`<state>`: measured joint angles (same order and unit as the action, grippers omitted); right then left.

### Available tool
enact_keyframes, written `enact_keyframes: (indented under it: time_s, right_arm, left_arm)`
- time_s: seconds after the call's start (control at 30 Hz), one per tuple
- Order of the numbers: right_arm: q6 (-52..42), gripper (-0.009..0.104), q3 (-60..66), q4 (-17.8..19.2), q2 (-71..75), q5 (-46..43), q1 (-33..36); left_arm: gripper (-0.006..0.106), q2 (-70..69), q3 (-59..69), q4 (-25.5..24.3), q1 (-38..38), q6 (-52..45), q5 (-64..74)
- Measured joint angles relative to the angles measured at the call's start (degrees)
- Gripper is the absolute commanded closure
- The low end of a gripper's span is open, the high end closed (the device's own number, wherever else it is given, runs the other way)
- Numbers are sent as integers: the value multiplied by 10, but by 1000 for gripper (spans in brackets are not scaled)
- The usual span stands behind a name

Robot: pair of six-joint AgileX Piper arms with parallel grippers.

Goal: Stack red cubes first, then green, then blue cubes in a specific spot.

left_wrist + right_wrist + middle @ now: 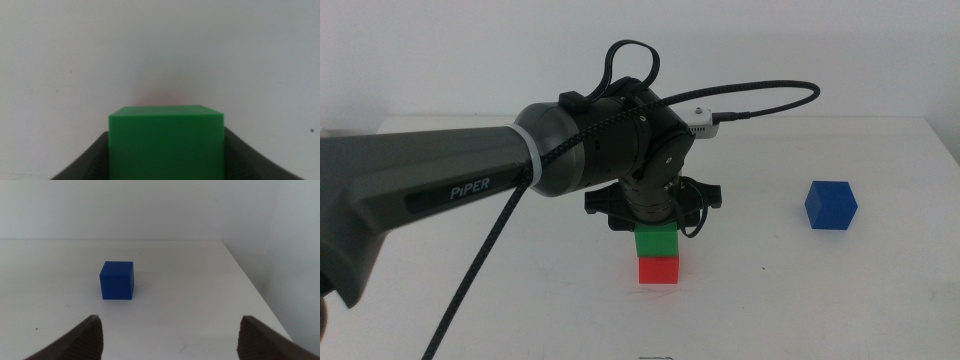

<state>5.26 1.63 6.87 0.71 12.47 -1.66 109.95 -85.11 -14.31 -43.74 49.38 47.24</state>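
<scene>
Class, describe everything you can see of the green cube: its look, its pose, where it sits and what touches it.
The small solid green cube has plain matte faces and sharp edges, like plastic. It sits upright and square on top of the small red cube, near the middle of the white table. The left gripper comes down over it, its dark jaws pressed against two opposite sides. The left wrist view shows its flat top face.

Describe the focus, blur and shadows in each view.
Middle view: sharp, soft shadows under the blue cube. Left wrist view: left hand and green cube blurred, faint red glow beyond. Right wrist view: blue cube crisp, open right hand soft.
</scene>
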Motion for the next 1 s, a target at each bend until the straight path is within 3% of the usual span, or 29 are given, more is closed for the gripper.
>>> enact_keyframes:
  time_s: [0.03,0.07,0.3,0.5,0.8,0.93,1.0]
  right_arm:
    - [0,6,0,0,0,0,0]
    - [0,6,0,0,0,0,0]
    - [0,6,0,0,0,0,0]
    - [0,6,0,0,0,0,0]
    - [0,6,0,0,0,0,0]
    - [0,6,0,0,0,0,0]
    - [0,6,0,0,0,0,0]
  left_arm:
    - [57,0,0,1,0,0,0]
    - [33,0,0,1,0,0,0]
    - [6,0,0,-2,0,-11,1]
    - [7,-31,1,-3,0,-39,15]
    - [7,-206,2,-7,0,-114,155]
    - [7,-283,27,-16,7,-222,170]
    - [7,-325,46,19,31,-294,169]
